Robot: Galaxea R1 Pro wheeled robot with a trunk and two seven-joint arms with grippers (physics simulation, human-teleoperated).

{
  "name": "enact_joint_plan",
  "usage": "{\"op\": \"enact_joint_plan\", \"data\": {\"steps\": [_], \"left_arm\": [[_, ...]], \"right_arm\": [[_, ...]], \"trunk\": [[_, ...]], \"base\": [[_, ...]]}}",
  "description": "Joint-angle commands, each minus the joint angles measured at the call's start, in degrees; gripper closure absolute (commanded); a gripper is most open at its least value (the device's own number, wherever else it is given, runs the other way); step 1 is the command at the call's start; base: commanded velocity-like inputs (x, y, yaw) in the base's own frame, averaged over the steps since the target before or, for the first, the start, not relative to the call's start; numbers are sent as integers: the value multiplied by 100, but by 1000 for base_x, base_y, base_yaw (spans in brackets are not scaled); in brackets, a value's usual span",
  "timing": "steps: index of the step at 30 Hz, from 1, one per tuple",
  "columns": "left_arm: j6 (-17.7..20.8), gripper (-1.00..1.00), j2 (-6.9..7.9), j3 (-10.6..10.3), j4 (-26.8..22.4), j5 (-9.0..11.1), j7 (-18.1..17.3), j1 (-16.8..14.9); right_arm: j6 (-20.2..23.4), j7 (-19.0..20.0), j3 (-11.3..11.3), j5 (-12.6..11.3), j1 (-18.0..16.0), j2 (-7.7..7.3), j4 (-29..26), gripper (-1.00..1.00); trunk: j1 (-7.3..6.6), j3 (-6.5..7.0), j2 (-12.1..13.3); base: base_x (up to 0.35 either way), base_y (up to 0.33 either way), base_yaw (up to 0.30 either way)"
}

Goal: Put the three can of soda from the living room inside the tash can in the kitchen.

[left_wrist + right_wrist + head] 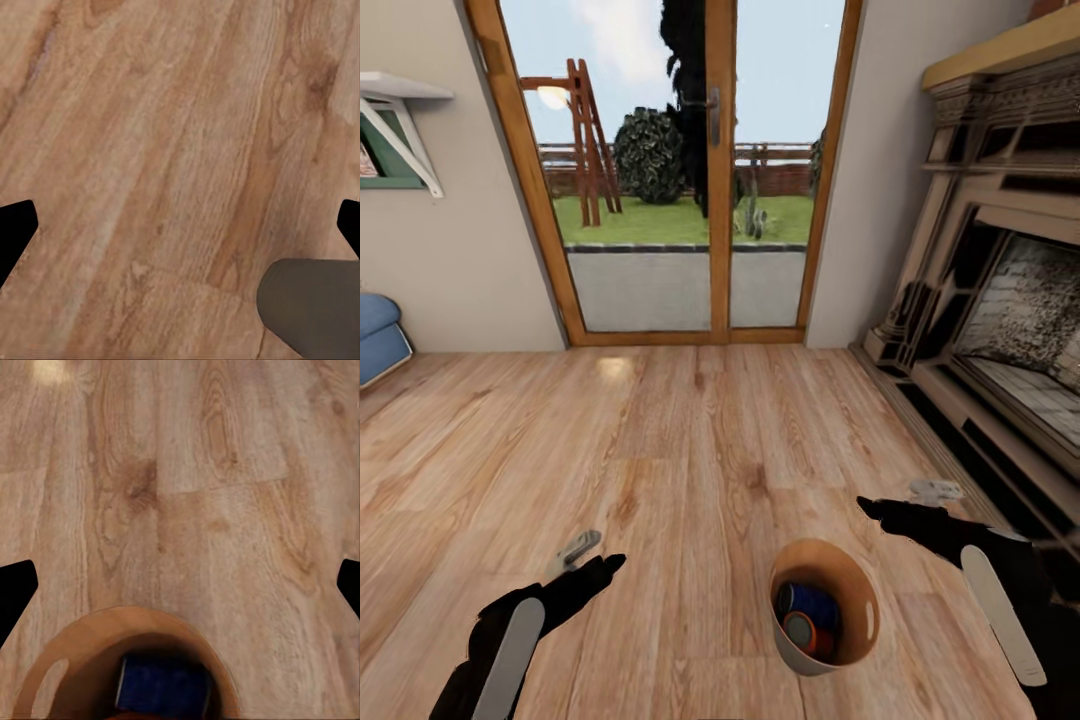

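The trash can [792, 640], pale grey outside and tan inside, stands on the wood floor low in the head view, between my arms. Inside it lie a dark blue soda can [810, 603] and an orange soda can [803, 632]; I cannot make out a third. My left gripper [592, 558] hangs open over bare floor to the bin's left. To the bin's upper right my right gripper [902, 500] is open too, holding nothing. In the right wrist view the bin's rim [120, 619] and the blue can [165, 686] sit between black fingertips [15, 592] spread wide.
Glass patio doors [690, 170] with a wooden frame face me. A brick fireplace [1000, 300] runs along the right wall. The blue sofa's end [380, 335] shows at the left edge under a wall shelf [395, 110]. A grey rounded shape [311, 304] shows in the left wrist view.
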Motion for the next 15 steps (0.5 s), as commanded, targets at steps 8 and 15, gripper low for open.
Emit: {"op": "enact_joint_plan", "data": {"steps": [8, 15], "left_arm": [[626, -100, -135, -542, 6, -26, 519, -654], [718, -100, -208, -721, 165, -18, 871, -709]], "right_arm": [[-1192, -18, -6, 4, 392, -380, -84, -100], [-1337, -29, 0, 12, 436, -418, -75, -100]], "trunk": [[-20, 178, 11], [-38, 333, 21]], "base": [[0, 0, 0], [0, 0, 0]]}}
